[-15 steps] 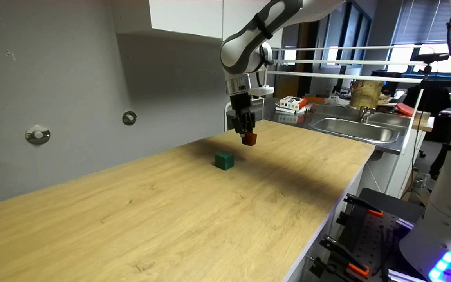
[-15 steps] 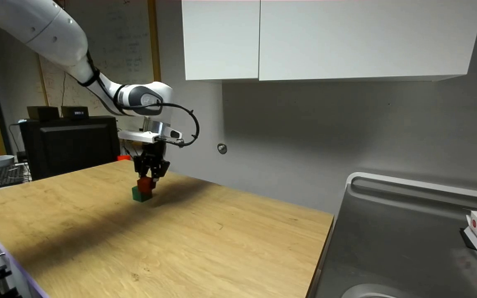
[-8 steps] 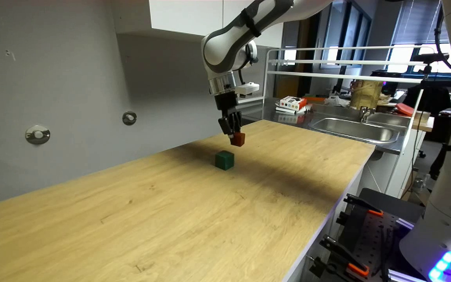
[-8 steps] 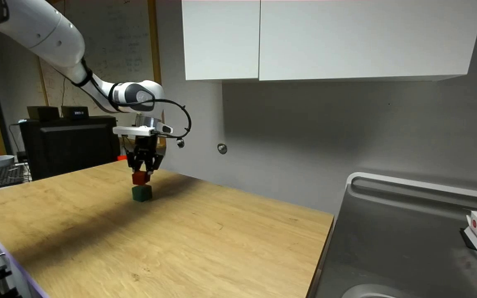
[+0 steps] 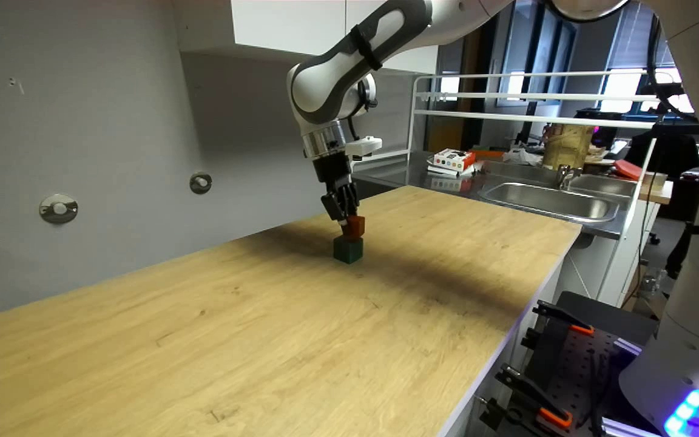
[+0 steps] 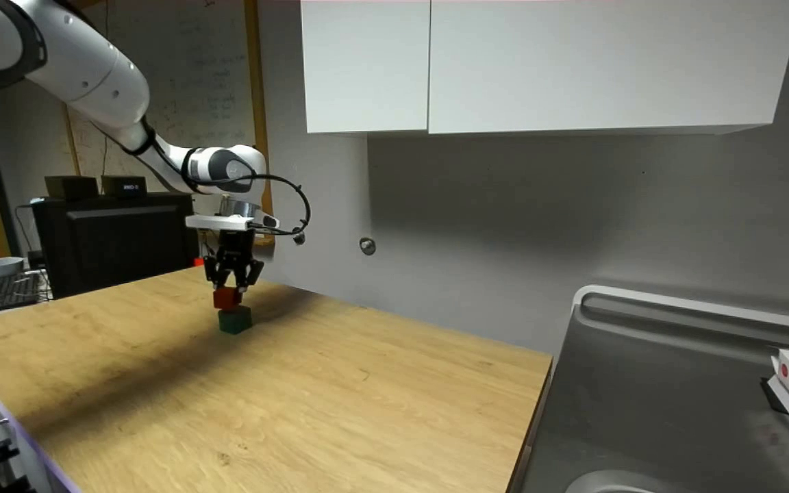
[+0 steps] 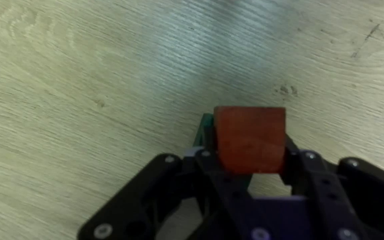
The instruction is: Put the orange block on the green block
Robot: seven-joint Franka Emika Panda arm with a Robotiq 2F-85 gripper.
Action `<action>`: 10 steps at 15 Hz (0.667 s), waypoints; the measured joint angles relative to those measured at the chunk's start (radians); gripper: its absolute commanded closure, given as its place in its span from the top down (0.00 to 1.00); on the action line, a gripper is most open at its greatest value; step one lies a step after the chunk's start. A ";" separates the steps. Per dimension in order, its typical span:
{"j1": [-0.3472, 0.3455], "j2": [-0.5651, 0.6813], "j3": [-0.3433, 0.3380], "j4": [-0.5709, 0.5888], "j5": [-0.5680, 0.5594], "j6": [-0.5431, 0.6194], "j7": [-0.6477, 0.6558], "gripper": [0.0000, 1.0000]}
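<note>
The orange block, a small red-orange cube, is between the gripper fingers in both exterior views (image 5: pixel 354 227) (image 6: pixel 226 298) and in the wrist view (image 7: pixel 251 140). The green block (image 5: pixel 347 250), a dark green cube, sits on the wooden table; it also shows in an exterior view (image 6: pixel 235 321). In the wrist view only a strip of the green block (image 7: pixel 200 133) shows, left of the orange block. My gripper (image 5: pixel 351 222) is shut on the orange block, just above the green block and slightly offset. I cannot tell whether the blocks touch.
The wooden table (image 5: pixel 252 321) meets a grey wall at its back. White cabinets (image 6: pixel 538 61) hang above. A metal sink (image 5: pixel 547 201) and a white rack (image 5: pixel 537 118) lie past the table's end. A boxed item (image 5: pixel 454 159) sits on the counter.
The gripper with the orange block has moved left in both exterior views, first rising, then lowering, to over the green block. The green block has not moved.
</note>
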 measured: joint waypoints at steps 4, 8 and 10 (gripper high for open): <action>0.003 0.053 0.001 0.051 -0.007 -0.030 0.000 0.69; 0.002 0.086 0.001 0.086 -0.017 -0.057 0.000 0.98; 0.002 0.095 0.001 0.095 -0.030 -0.067 0.000 1.00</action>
